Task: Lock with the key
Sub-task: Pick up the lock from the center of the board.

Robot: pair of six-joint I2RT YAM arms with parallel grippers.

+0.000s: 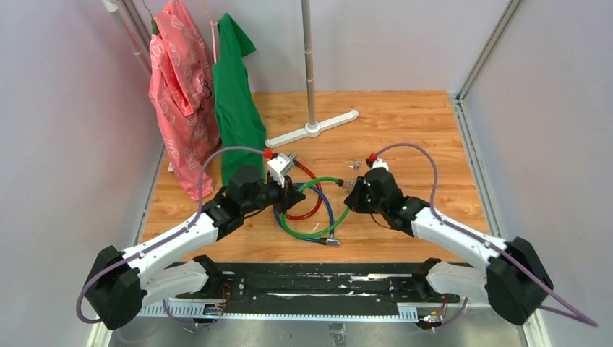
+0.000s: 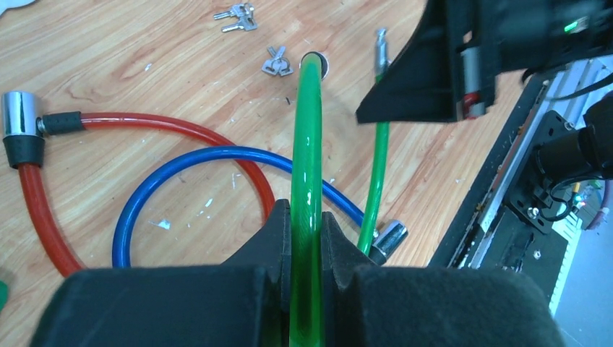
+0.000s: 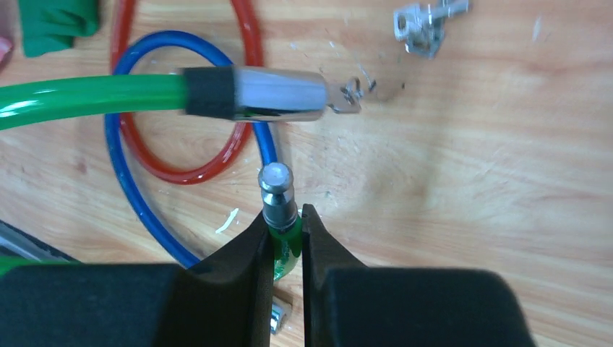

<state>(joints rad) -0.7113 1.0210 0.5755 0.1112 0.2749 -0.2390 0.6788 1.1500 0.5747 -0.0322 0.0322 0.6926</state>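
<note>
The key [image 3: 350, 94], tiny and silvery-grey, is lying on the table top, below the green cable lock's [image 3: 87, 94] metal barrel [image 3: 278, 94]. It is not resting in the keyhole. The barrel is pointing level, with my left jaws clamping its cable. My right jaws are pinching the plug end [image 3: 277, 189], which is pointing up at the barrel, just apart from it.

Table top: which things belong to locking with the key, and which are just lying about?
Job: green cable, its lock barrel, key on the table top, left gripper, right gripper.
Lying about: red cable, blue cable, spare keys, hanging clothes.
</note>
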